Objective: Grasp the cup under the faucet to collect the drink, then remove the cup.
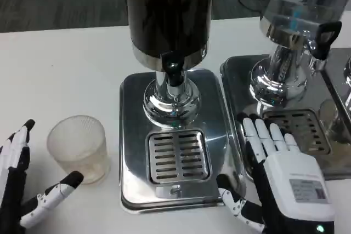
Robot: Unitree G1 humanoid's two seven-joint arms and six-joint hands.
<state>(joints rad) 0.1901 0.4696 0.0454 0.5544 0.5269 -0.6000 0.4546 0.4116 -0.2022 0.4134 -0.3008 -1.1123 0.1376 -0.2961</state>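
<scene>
A clear ribbed plastic cup (78, 147) stands upright on the white table, left of the steel drip tray (134, 89). It is not under the black faucet (173, 71) of the dark drink dispenser (167, 12). My left hand (24, 190) sits at the lower left with fingers spread, thumb reaching toward the cup's base but apart from it. My right hand (285, 182) lies flat with fingers extended at the tray's right edge, holding nothing.
A second dispenser (293, 20) with its own drip tray (236, 72) and grate stands at the right, just behind my right hand. Bare white table (60, 64) stretches to the left and behind the cup.
</scene>
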